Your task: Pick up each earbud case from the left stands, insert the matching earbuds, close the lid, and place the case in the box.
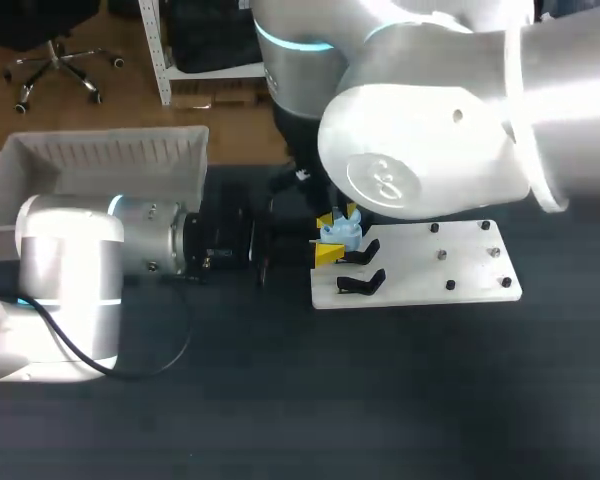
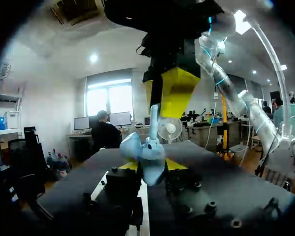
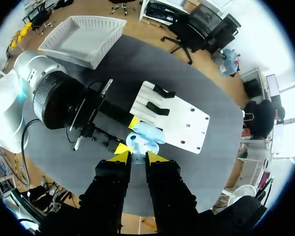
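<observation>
Left end effector (image 2: pixel 150 168) clamps the earbud case (image 2: pixel 140 153), right end effector (image 3: pixel 137 156) pinches an earbud (image 2: pixel 154 120) over dark table (image 1: pixel 380 400).

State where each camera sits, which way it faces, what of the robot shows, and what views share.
Head view: above and behind, facing down on the table; both arms show, left gripper shut on the earbud case.
Left wrist view: on the left wrist, looking level over the table; own fingers flank the case, the right gripper above it.
Right wrist view: on the right wrist, facing down; own fingers pinch an earbud over the case.
Shared: all show the case; head and right wrist views, the box.
</observation>
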{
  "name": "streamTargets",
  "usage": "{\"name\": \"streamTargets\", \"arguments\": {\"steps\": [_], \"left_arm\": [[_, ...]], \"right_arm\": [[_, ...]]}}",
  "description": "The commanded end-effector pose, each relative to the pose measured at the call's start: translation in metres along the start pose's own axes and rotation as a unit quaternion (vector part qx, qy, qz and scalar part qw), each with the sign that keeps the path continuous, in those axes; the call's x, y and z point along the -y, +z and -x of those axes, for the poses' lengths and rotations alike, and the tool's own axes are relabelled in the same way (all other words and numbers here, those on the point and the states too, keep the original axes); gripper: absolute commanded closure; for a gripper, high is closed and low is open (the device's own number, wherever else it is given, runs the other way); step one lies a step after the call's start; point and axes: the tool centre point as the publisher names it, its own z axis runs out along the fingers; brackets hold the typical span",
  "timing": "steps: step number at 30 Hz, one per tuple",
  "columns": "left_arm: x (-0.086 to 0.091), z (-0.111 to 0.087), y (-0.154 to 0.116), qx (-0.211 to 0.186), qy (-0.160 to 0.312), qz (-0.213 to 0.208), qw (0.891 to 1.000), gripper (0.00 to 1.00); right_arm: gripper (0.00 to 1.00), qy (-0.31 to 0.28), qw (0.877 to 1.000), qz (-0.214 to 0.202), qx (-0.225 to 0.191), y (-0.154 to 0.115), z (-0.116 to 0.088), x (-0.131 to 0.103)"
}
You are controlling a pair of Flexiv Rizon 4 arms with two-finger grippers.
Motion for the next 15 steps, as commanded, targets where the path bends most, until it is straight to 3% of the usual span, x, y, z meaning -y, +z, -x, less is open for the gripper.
{"name": "streamTargets", "arguments": {"steps": [1,15], "left_arm": [[0.0016,-0.0009,0.0005,0.001,0.002,0.003,1.0,1.0],[0.0016,-0.0009,0.0005,0.001,0.002,0.003,1.0,1.0]], "right_arm": [[1.0,0.001,1.0,0.002,0.002,0.0017,-0.0014,-0.0007],[1.0,0.001,1.0,0.005,-0.001,0.0054,0.001,-0.0041]]}}
